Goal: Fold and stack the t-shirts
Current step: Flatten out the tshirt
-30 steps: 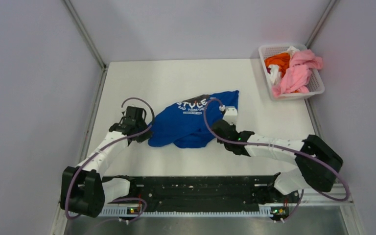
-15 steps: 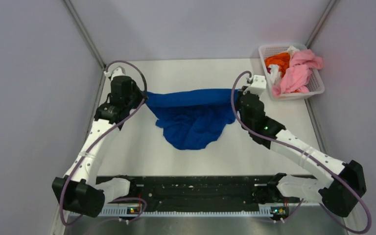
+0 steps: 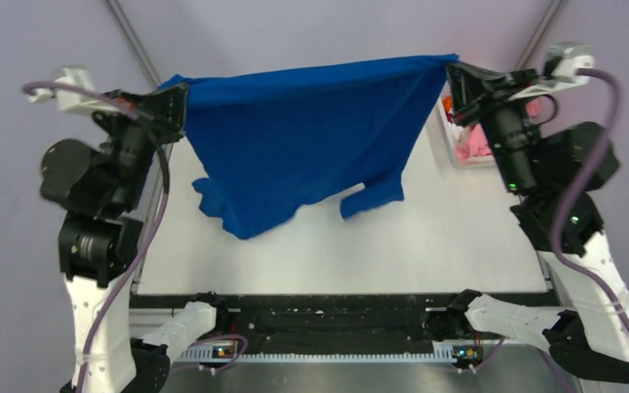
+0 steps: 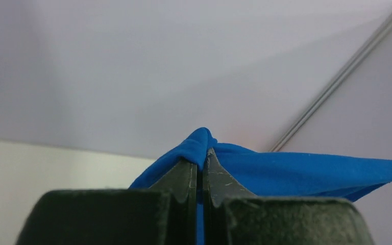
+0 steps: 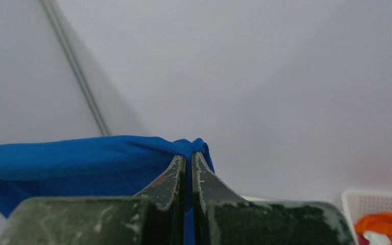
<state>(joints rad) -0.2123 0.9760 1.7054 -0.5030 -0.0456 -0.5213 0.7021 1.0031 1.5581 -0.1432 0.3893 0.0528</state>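
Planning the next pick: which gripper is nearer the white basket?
Right. The right gripper is raised by the basket; the left gripper is across the table, both holding the blue t-shirt.

Hanging blue t-shirt (image 3: 295,139) curtains table (image 3: 459,237) middle — basket (image 5: 370,200) far-right.

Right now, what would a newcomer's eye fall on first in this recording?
The blue t-shirt stands out: it hangs spread like a curtain high over the table. Its top edge is pulled taut between the left gripper and the right gripper, each shut on a corner. At the far right, partly behind the right arm, a white basket holds pink cloth and orange cloth.
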